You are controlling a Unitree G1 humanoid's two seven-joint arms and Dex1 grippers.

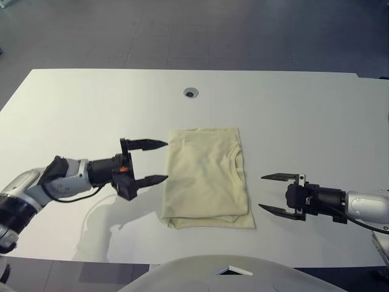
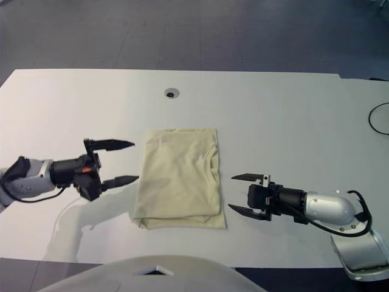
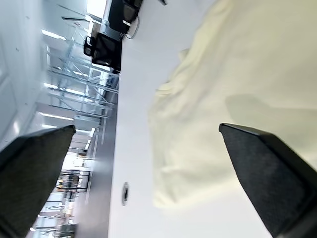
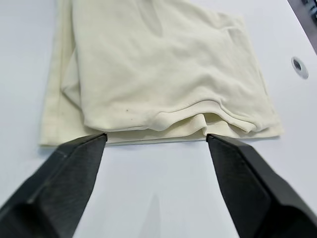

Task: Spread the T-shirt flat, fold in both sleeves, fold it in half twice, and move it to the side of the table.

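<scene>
A pale yellow T-shirt (image 1: 206,177) lies folded into a tall rectangle in the middle of the white table (image 1: 292,115), its collar along the right edge. My left gripper (image 1: 163,162) is open just off the shirt's left edge, fingertips pointing at the cloth. My right gripper (image 1: 261,192) is open a short way off the shirt's lower right edge, apart from it. In the right wrist view the folded layers (image 4: 168,74) lie beyond the two dark fingers (image 4: 247,183). The left wrist view shows the shirt (image 3: 233,99) between its fingers (image 3: 272,173).
A small round grommet hole (image 1: 191,92) sits in the table behind the shirt. Bare table stretches to both sides. A black cable (image 2: 377,118) loops at the table's far right edge. Dark floor lies beyond the far edge.
</scene>
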